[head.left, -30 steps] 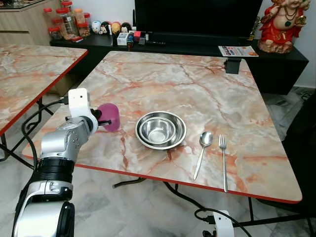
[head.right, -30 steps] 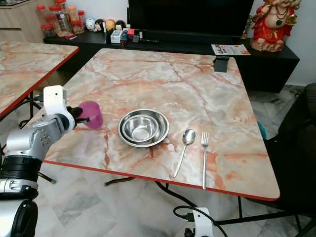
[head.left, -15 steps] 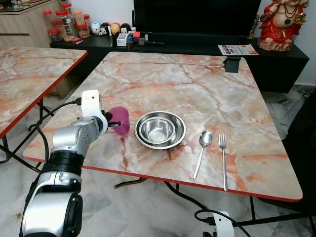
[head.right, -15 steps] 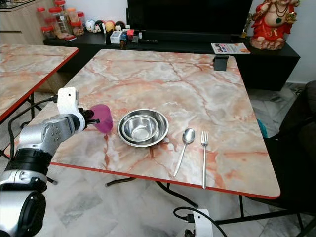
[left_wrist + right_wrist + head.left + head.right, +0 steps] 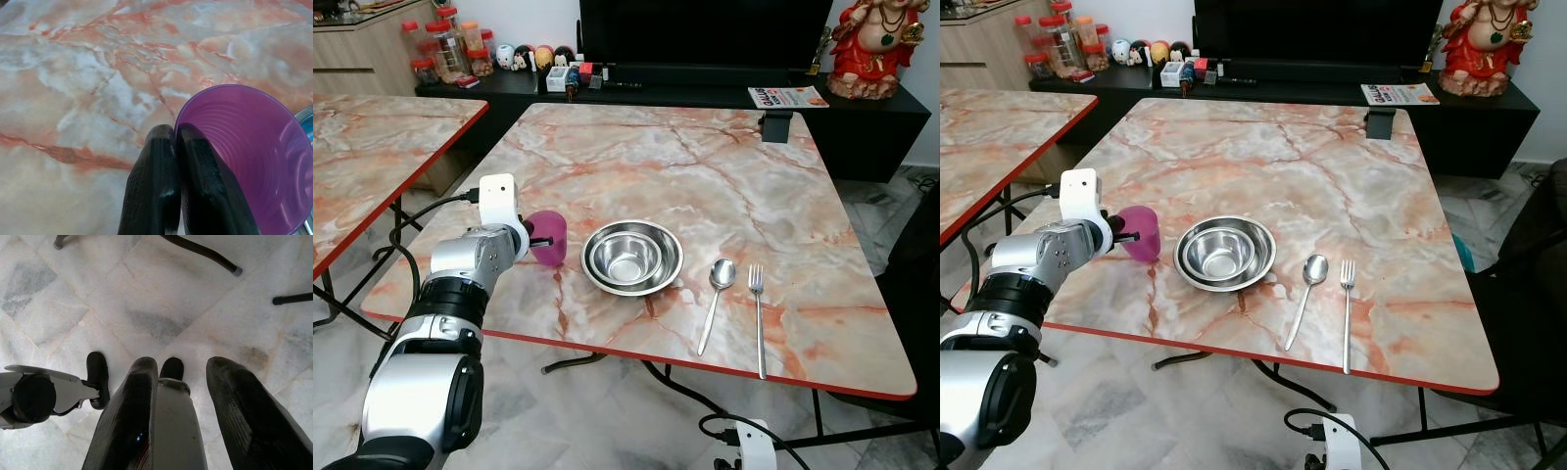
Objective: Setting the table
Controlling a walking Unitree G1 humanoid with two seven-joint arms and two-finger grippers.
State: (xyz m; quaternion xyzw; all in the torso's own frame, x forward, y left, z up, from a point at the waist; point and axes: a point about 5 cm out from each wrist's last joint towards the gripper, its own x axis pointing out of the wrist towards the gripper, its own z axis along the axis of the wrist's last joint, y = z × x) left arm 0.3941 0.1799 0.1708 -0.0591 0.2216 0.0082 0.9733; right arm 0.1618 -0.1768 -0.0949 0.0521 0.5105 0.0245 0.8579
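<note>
1. Marble-topped table [image 5: 705, 186] with a red edge stands before the robot; a second table of the same pattern [image 5: 372, 147] stands to the left.
2. Left gripper [image 5: 175, 142] is over the near-left part of the table. Its two black fingers are pressed on the rim of a purple plastic cup [image 5: 548, 236], one finger inside the wall and one outside, as the left wrist view shows.
3. The purple plastic cup is tilted, its mouth turned back toward the gripper. It sits just left of the bowls, near but apart from them. Whether its base touches the tabletop cannot be told.
4. Two steel bowls [image 5: 631, 257], the smaller nested inside the larger, rest upright at the near centre of the table.
5. A spoon [image 5: 716, 300] lies right of the bowls, bowl end pointing far. A fork [image 5: 757, 313] lies just right of the spoon, tines pointing far, apart from it.
6. A small black object [image 5: 773, 127] stands at the far right edge of the table.
7. Right gripper [image 5: 195, 396] hangs low over the tiled floor [image 5: 146, 298], its fingers spread with nothing between them.
8. Beyond the table: a black low cabinet [image 5: 862, 122] carrying a red figurine [image 5: 883, 44], a booklet [image 5: 786, 97] and red-lidded jars [image 5: 440, 49] at the far left.
</note>
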